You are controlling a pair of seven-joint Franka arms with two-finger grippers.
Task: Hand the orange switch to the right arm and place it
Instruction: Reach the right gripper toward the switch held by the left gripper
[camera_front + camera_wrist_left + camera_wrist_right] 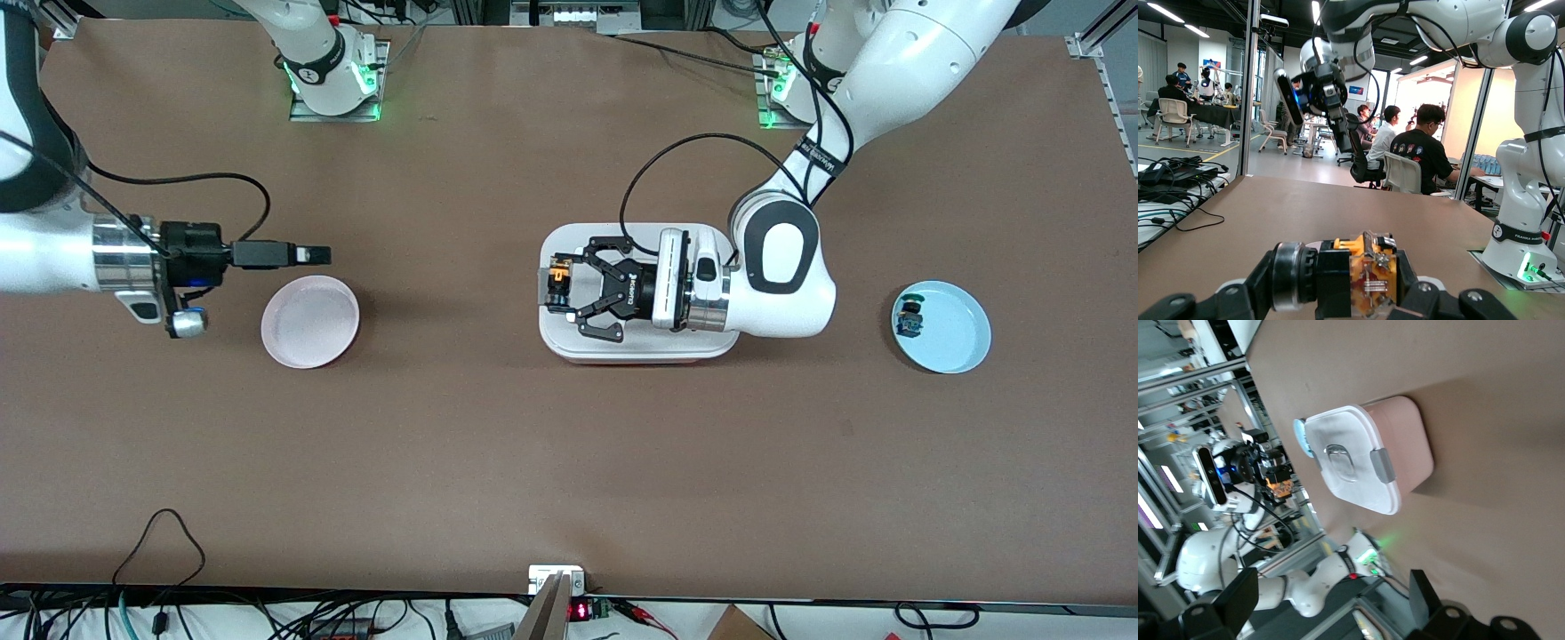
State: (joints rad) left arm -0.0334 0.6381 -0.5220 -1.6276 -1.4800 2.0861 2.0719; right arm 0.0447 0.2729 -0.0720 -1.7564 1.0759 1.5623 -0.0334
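The left gripper (569, 298), over the white box (569, 342), clamps the orange switch (557, 277) between its jaws; the right gripper (313, 255) moves, jaws spread, above the pink plate (310, 321).

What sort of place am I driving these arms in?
Most likely a shared robotics lab or open office: two bench-mounted Franka arms on a brown table, people seated at desks, and aluminium framing around the cell.

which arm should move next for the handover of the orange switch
Right. The left gripper already holds the orange switch, jaws shut on it, above the white lidded box. The right gripper hangs open and empty over the table above the pink dish, pointing toward the switch.
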